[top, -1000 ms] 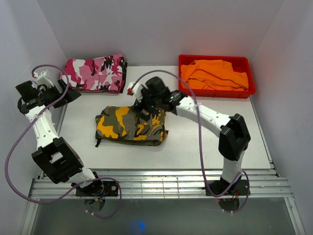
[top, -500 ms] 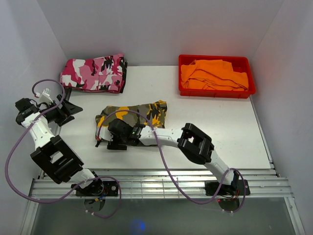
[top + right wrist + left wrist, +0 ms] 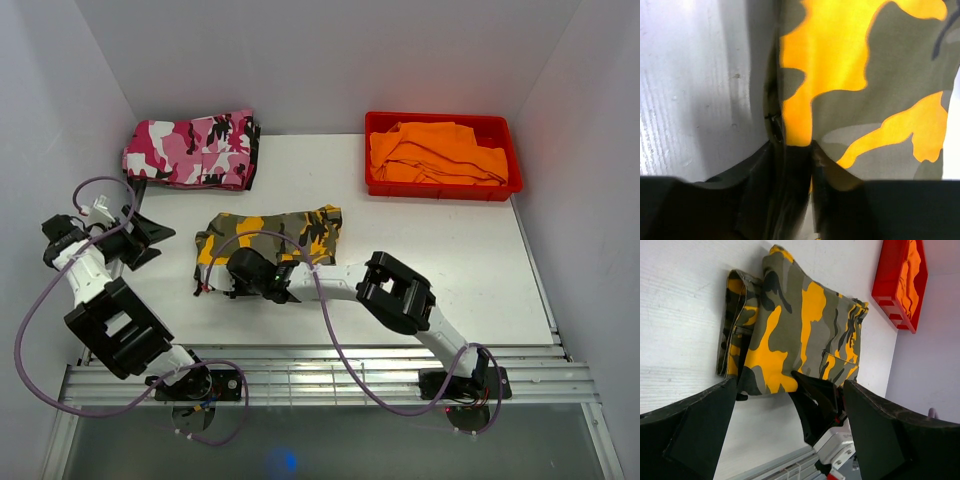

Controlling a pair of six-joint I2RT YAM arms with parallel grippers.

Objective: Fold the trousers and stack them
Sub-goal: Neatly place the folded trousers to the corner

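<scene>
Your right gripper [image 3: 798, 152] pinches the 7 o'clock edge of the orange-and-olive camouflage trousers [image 3: 275, 232] at the white table's [image 3: 440, 270] centre. Your left gripper [image 3: 150, 237] hangs spread at 9 o'clock. Grip one layer only and the fold may spill open before reaching the pink camouflage stack [image 3: 195, 150] at 11 o'clock.

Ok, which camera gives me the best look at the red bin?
Top external: the whole red bin shows, orange cloth inside. Left wrist catches only one end at its frame edge; right wrist shows none of it.

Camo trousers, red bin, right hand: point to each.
Camo trousers [image 3: 285, 235], top view, middle of the cloth.
Red bin [image 3: 440, 191], top view, near wall.
Right hand [image 3: 794, 150], right wrist view, between its fingertips.
</scene>
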